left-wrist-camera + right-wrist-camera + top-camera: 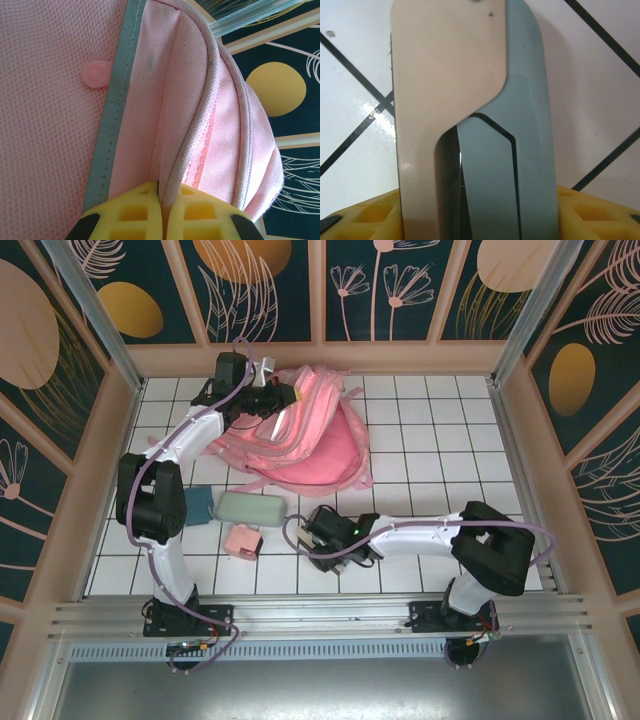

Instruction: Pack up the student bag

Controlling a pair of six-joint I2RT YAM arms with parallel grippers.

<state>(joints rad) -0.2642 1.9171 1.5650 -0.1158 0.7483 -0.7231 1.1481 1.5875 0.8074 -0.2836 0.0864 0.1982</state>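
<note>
L claw (161, 212): clenched on a piped seam edge of the student bag (318, 430); yellow pads nearly meet, w/ only a fold of cloth between them.
Loose items: teal item (197, 503), grey-green case (250, 507) & small pink box (243, 539); grouped beside the L arm, near side of the bag, apart from it.
Bag position: slumped at far-centre of the white tiled surface (430, 440), L arm reaching onto its left end.
Bag fabric (L wrist view): pink mesh panel, grey reflective strip (112, 125), pink snap tab (95, 75), woven panels edged w/ corded piping.
Handling (judged): soft, limp, prob. light for its bulk; will sag & fold rather than keep shape. Not fragile, and the woven cloth should give the pads fair bite.
Where to hold (judged): piping, seams or straps, i.e. ridges thick enough to pinch; flat mesh offers little. A one-point hold lifts only a flap, so the mouth prob. needs holding open while the other arm loads.
R claw (480, 220): grasping a hard grey-and-beige item (470, 75), pads against both its sides; low over the tiles, near side of the bag.
</note>
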